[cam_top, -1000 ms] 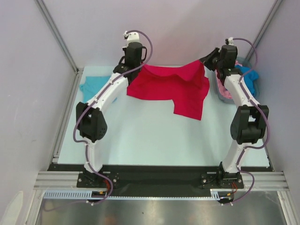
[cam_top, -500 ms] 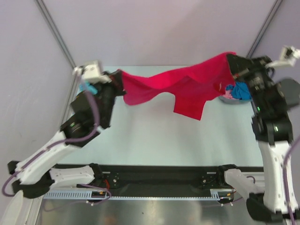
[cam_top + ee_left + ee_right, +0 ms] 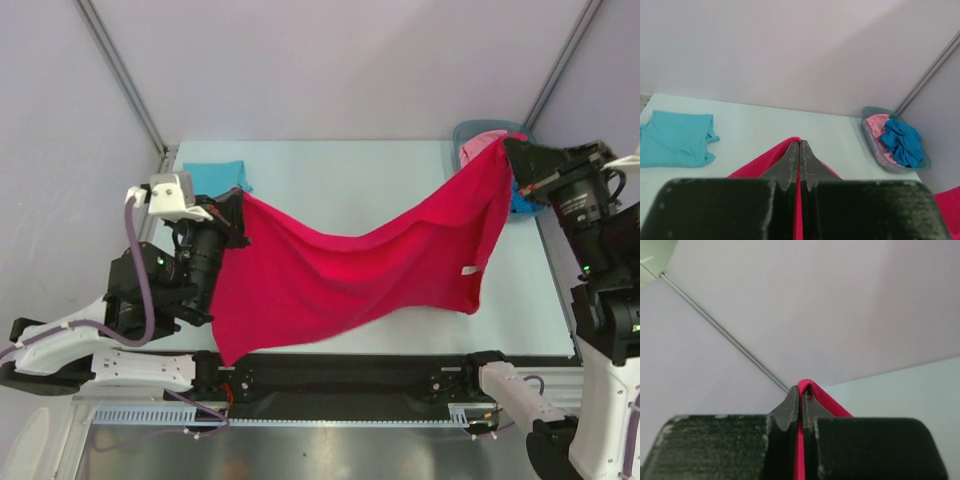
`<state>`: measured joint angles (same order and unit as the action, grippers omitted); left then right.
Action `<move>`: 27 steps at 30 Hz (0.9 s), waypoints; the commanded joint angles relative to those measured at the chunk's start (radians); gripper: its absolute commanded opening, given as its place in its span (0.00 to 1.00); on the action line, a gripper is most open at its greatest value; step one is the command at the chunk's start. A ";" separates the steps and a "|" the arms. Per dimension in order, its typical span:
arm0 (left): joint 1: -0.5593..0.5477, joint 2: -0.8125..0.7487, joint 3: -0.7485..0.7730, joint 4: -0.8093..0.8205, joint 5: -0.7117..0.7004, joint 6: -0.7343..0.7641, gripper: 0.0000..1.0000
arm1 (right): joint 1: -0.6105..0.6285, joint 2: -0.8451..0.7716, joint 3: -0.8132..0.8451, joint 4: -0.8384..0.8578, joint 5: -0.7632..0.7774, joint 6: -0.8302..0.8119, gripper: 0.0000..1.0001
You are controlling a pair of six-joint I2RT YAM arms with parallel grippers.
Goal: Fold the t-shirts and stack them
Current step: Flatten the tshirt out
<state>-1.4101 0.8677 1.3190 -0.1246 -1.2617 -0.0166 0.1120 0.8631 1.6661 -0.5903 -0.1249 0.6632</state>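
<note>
Both claws are clamped shut on the red t-shirt: the left gripper pinches one corner and the right gripper the other. The cloth hangs spread and sagging between them over the table, probably to open it flat for folding. The left arm sits low and wide near the folded teal t-shirt, while the right arm reaches high beside the grey bin.

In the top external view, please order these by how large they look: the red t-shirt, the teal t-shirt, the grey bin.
1. red t-shirt, by far the largest.
2. teal t-shirt and grey bin: both are partly hidden, so I cannot rank them.
</note>
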 commanded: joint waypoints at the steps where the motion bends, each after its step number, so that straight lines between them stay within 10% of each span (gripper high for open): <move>1: -0.027 0.039 0.089 0.302 -0.038 0.303 0.00 | 0.003 0.083 0.211 0.034 0.021 -0.031 0.00; 6: -0.036 0.099 0.174 0.439 0.014 0.452 0.00 | 0.003 0.160 0.373 0.052 0.016 -0.030 0.00; 19: -0.052 -0.022 -0.069 0.808 -0.021 0.691 0.00 | 0.002 0.007 0.083 0.118 0.002 -0.053 0.00; 27: -0.053 0.054 0.060 0.841 0.071 0.767 0.00 | 0.000 0.160 0.371 0.139 -0.031 -0.043 0.00</move>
<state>-1.4570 0.8906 1.3075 0.6506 -1.2682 0.6731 0.1120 1.0061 1.9278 -0.5465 -0.1379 0.6243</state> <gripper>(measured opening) 0.005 0.017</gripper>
